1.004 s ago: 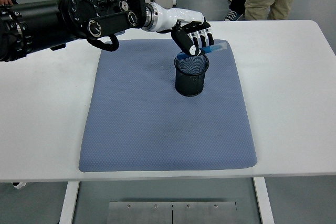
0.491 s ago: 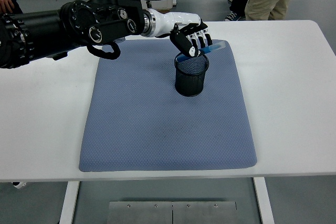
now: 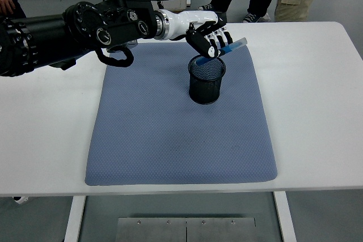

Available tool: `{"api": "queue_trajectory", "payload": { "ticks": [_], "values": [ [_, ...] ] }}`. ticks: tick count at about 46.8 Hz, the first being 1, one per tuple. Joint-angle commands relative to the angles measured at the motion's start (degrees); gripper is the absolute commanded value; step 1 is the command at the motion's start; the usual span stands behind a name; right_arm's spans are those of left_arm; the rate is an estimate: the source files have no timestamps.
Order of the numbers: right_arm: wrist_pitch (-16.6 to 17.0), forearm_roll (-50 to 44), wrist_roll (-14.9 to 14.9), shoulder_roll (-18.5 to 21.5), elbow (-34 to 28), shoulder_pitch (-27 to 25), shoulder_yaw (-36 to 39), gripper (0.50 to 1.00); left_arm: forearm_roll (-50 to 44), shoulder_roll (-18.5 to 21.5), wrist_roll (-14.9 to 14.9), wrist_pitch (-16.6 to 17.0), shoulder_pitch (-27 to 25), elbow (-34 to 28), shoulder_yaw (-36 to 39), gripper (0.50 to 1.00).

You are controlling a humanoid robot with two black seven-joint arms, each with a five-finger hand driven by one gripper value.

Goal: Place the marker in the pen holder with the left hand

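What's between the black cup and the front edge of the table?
In the head view, only the blue mat and then a strip of bare white table lie between the pen holder and the near edge. Nothing else sits there.

One high head camera looks forward and down over the white table (image 3: 317,111) from its near edge.

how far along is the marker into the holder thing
Done: the left hand has the blue marker gripped and raised over the black mesh pen holder. In hand: tilting the marker, its lower end at the holder's rim. Left: dropping it inside and letting go.
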Motion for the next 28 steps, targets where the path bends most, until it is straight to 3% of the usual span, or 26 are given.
{"api": "queue_trajectory", "payload": {
  "ticks": [1, 4, 9, 13, 28],
  "values": [
    [0.0, 0.0, 0.08, 0.0, -0.03, 0.0, 0.0, 1.0, -0.01, 0.0, -0.02, 0.0, 0.05, 0.04, -0.1, 0.566],
    [0.0, 0.0, 0.0, 0.0, -0.03, 0.08, 0.0, 1.0, -0.01, 0.0, -0.1, 0.0, 0.05, -0.05, -0.27, 0.654],
    [0.0, 0.0, 0.0, 0.0, -0.03, -0.01, 0.0, 1.0, -0.01, 0.0, -0.1, 0.0, 0.05, 0.04, -0.45, 0.689],
    [0.0, 0.0, 0.0, 0.0, -0.03, -0.01, 0.0, 1.0, -0.01, 0.0, -0.19, 0.17, 0.05, -0.05, -0.54, 0.777],
    [0.0, 0.0, 0.0, 0.0, -0.03, -0.01, 0.0, 1.0, -0.1, 0.0, -0.1, -0.18, -0.3, 0.04, -1.85, 0.812]
  ]
}}
